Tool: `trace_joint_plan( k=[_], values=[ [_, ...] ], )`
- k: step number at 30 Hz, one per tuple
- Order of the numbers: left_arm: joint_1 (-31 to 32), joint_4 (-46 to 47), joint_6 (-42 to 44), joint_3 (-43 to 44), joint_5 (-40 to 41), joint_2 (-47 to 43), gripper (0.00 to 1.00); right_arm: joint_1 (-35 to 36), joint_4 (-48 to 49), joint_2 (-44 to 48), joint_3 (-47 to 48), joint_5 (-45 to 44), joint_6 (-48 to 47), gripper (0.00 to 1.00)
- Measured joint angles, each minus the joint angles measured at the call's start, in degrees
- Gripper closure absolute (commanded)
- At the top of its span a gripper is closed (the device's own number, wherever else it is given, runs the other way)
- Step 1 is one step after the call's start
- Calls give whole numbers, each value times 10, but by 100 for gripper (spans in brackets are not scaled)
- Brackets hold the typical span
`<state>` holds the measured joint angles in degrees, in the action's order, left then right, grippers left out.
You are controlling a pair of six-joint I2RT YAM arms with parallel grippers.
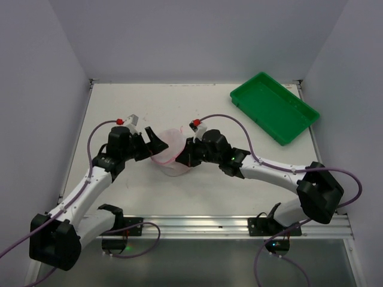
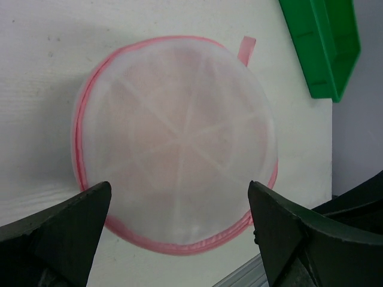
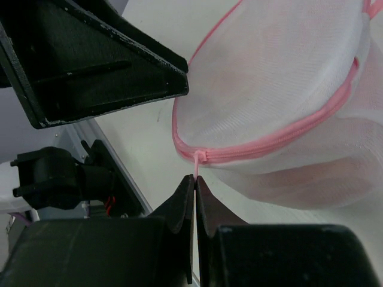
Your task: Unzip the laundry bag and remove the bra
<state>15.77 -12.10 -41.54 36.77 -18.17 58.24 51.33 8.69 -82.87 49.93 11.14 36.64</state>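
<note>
I count one laundry bag point(image 1: 170, 153), one green tray point(image 1: 274, 107) off at two o'clock, one desk point(image 1: 149, 101), and two tools: my left tool point(image 2: 179, 230) and right tool point(image 3: 195, 179).

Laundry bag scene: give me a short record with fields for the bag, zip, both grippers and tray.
bag: laundry bag, held up off the table
zip: looks closed where visible
left gripper: open, fingers either side of the bag
right gripper: shut on the zip pull
tray: green tray, far right of table
</note>
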Motion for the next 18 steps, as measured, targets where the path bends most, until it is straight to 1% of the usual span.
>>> trace_joint_plan(
  k=[4, 7, 9, 12, 14, 15, 18],
  values=[
    [0, -42, -11, -4, 66, -44, 0, 0, 10, -4, 10, -1, 10, 100],
    [0, -88, -11, 14, 122, -68, 0, 0, 12, -4, 10, -1, 14, 100],
    [0, -102, -16, 19, 138, -83, 0, 0, 13, -4, 10, -1, 15, 100],
    [0, -110, -48, 10, 130, -113, 0, 0, 13, -4, 10, 0, 16, 100],
    [2, -95, -81, -22, 110, -136, 3, 2, 13, -4, 10, 0, 16, 100],
    [5, -83, -101, -42, 101, -145, 7, 2, 13, -5, 10, -1, 16, 100],
    [21, -65, -152, -86, 91, -155, 15, 7, 19, -12, 11, 0, 16, 100]
  ],
)
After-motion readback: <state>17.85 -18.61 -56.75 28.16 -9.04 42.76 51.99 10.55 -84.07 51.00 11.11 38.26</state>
